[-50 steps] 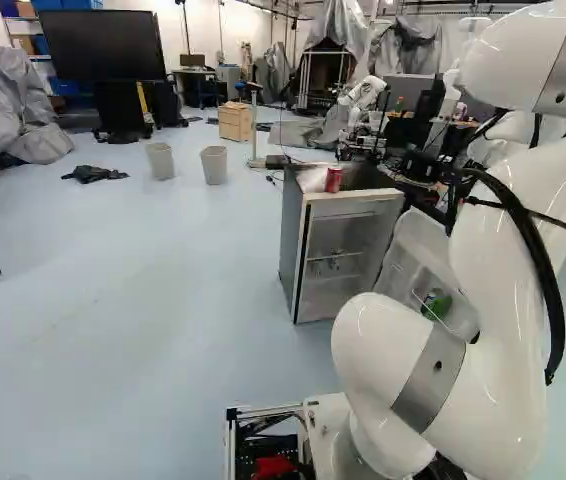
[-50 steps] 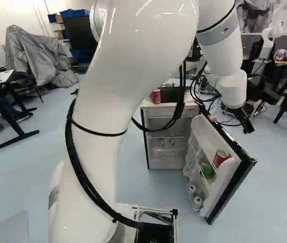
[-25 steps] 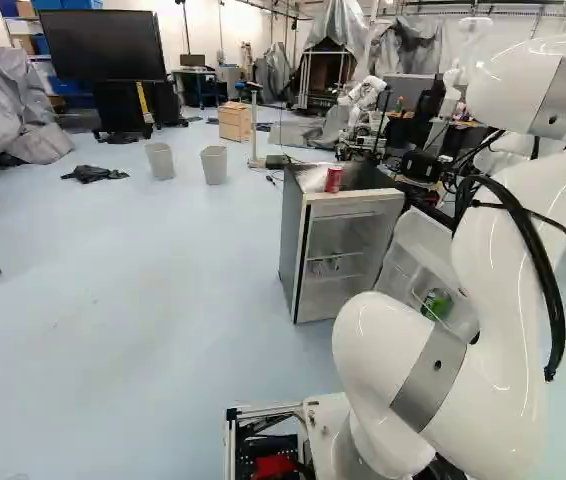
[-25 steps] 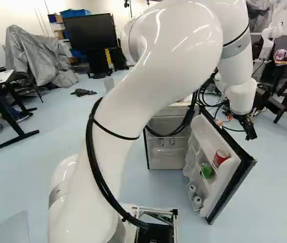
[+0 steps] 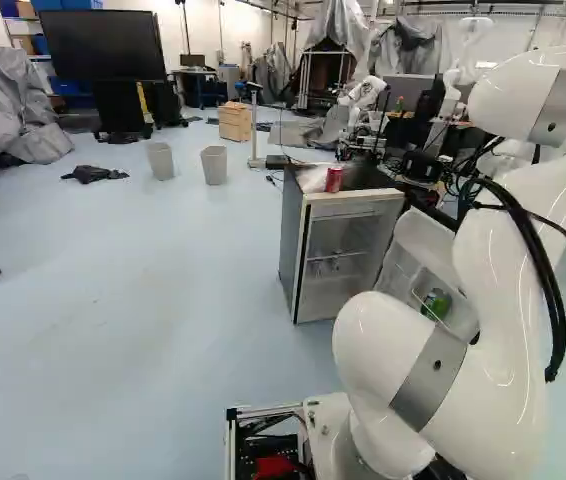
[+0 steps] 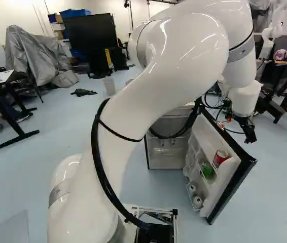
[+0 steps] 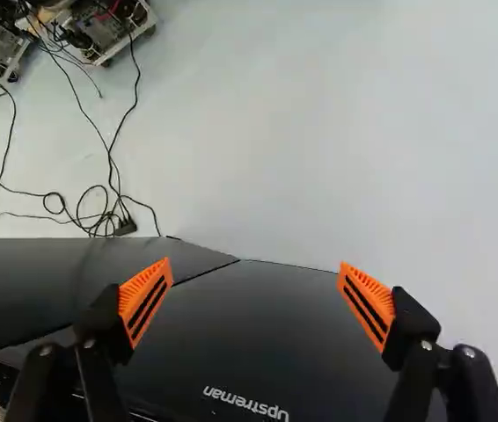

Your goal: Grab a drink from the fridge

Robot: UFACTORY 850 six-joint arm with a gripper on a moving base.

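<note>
Beyond the open fridge door, released pincer has dipped slightly, still wrong side; red can and what looks like a green can sit in inner door rack, so reach-around needed.

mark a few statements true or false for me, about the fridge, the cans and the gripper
1. A red can stands on top of the fridge. True.
2. The fridge door is shut. False: it stands wide open.
3. The gripper has its fingers apart. True.
4. The gripper is holding the green can. False: nothing is between its fingers, and the green can is in the door's rack.
5. Another red can is in the door. True.
</note>
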